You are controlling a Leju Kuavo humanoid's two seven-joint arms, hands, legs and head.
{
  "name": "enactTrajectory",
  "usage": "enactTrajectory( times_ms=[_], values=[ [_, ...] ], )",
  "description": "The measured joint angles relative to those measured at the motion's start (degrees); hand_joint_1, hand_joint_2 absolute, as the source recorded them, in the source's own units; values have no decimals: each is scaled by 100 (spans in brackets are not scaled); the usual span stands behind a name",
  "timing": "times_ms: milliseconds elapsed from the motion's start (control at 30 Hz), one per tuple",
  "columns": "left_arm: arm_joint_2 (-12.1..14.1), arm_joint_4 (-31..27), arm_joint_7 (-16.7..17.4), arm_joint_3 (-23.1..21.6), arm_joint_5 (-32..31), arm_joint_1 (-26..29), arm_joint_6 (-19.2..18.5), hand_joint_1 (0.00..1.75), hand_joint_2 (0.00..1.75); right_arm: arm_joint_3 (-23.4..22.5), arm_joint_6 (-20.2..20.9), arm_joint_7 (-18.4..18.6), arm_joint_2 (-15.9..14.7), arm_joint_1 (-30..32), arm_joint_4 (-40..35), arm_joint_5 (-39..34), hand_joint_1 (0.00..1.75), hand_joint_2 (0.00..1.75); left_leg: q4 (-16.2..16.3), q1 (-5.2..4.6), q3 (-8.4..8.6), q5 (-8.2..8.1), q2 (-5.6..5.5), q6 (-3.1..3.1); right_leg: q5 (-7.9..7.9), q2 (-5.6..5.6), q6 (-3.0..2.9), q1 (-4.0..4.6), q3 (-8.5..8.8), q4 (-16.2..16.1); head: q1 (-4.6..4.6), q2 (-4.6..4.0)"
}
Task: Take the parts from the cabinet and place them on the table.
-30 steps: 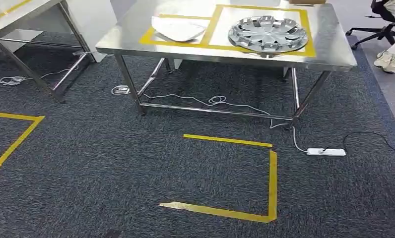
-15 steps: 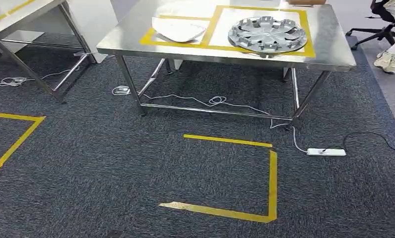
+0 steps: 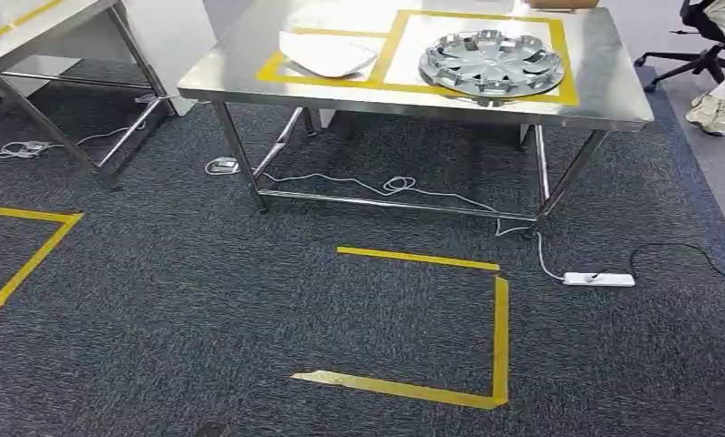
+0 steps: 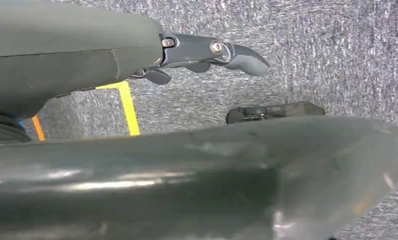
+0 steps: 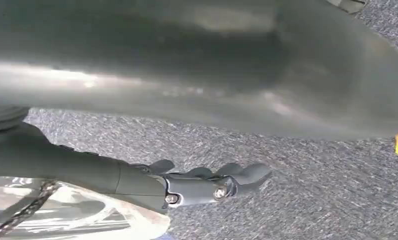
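From my remote post, both wrist cameras are half blocked by dark housing: left hand (image 4: 207, 55) and right hand (image 5: 207, 185) hang loosely apart, holding nothing, above carpet (image 3: 250, 300).

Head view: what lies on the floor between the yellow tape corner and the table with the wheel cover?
In the head view, mostly bare dark carpet; near the table lie a white cable and a power strip.

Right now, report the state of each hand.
Left hand: open, holding nothing, fingers extended above the carpet.
Right hand: open, holding nothing, fingers extended above the carpet.
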Motion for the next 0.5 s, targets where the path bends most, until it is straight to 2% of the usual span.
enactTrajectory(
  times_ms=[200,233,267,300,333,367,433,467,500],
  values=[
    [2,0,0,0,-2,-1,4,0,0,-20,92,2,-2,-2,0,-70,0,0,2,-1,0,-1,0,1,4,0,4,-3,1,-3,0,0],
    [13,0,0,0,-2,-4,4,0,0,-39,118,4,0,-3,0,-92,0,0,39,-29,-11,-7,-1,74,51,-7,72,-34,11,-52,-7,0],
    [13,0,0,0,-2,-9,4,0,0,-48,127,17,0,-5,0,-98,0,0,-11,-31,6,20,6,121,70,10,97,-30,20,-91,-9,0],
    [4,0,0,0,-9,-16,4,0,0,-55,133,22,-2,-13,0,-109,0,0,-178,5,55,108,20,162,83,21,128,14,47,-132,-2,0],
    [4,0,0,0,-11,-20,4,0,0,-61,140,26,-13,-14,0,-116,0,0,-285,43,109,168,78,176,-16,21,115,4,-28,-41,4,0],
    [2,0,0,0,-11,-25,2,0,0,-79,146,26,-20,-23,0,-122,0,0,-323,61,110,199,85,216,-211,31,126,5,-161,230,26,0],
    [2,0,0,0,-24,-27,2,0,0,-112,175,28,-22,-25,2,-127,0,0,-318,68,80,202,144,212,-627,30,180,-42,-594,1157,28,0],
    [0,0,0,0,-37,-24,2,0,0,-133,186,28,-28,-15,2,-138,0,0,-314,69,74,197,181,205,-760,25,218,-69,-795,1556,26,0],
    [0,0,0,0,-37,-24,2,0,0,-140,192,35,-28,-5,2,-142,0,0,-305,81,72,190,213,183,-728,21,249,-89,-853,1653,28,0]
  ],
)
